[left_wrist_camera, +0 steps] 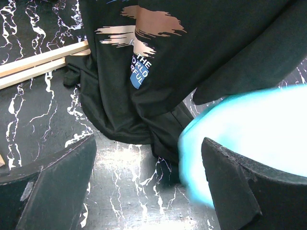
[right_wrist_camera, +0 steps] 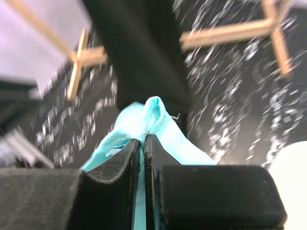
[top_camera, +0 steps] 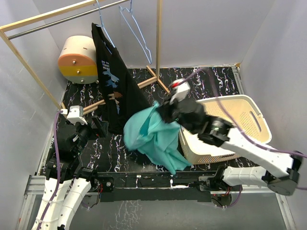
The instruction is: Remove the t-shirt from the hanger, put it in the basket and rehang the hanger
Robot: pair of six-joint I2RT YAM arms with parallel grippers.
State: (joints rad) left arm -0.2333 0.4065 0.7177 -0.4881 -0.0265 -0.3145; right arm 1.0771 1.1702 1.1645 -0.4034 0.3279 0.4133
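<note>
While your right gripper (right_wrist_camera: 143, 142) clamps the teal t-shirt (top_camera: 154, 136), lift it clear over the basket (top_camera: 247, 115) before letting go (left gripper (left_wrist_camera: 148, 178) spread wide, empty).

Crumpled teal t-shirt (top_camera: 154, 136), clear of bare wire hanger (top_camera: 139, 34).

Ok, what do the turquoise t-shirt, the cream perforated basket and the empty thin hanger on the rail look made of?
Turquoise t-shirt: soft matte knit fabric, probably cotton jersey; it drapes in loose folds. Cream perforated basket: moulded plastic, judging by its smooth rim and regular holes. Empty thin hanger: bent wire, likely metal with a pale bluish coating.
</note>
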